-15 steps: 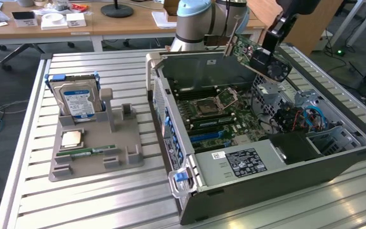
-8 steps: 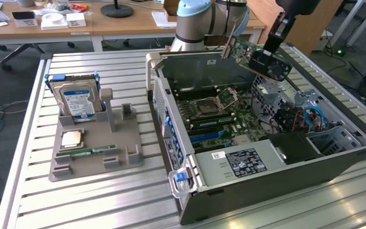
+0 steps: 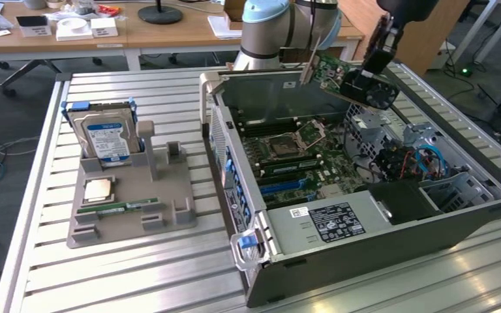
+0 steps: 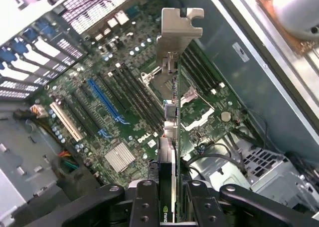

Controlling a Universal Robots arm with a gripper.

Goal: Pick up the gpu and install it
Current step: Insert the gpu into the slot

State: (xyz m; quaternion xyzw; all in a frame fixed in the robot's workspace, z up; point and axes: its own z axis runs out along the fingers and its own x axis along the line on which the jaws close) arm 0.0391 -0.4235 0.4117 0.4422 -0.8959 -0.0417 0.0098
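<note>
The gpu (image 3: 348,79) hangs tilted in the air above the far side of the open computer case (image 3: 381,225), its silvery bracket (image 3: 307,65) toward the exterior view's left and a black fan face toward the right. My gripper (image 3: 370,70) is shut on the card's upper edge. In the wrist view the gpu (image 4: 172,132) is seen edge-on between my black fingers (image 4: 144,202), its bracket (image 4: 178,37) pointing away over the motherboard (image 4: 119,122). A blue expansion slot (image 4: 105,101) lies on the board, to one side of the card.
The motherboard (image 3: 299,156) lies open inside the case, with cables and drive bays (image 3: 407,160) at the exterior view's right. A grey holder (image 3: 128,208) on the slatted table carries a blue-labelled hard drive (image 3: 102,134), a CPU (image 3: 100,189) and a RAM stick (image 3: 120,207).
</note>
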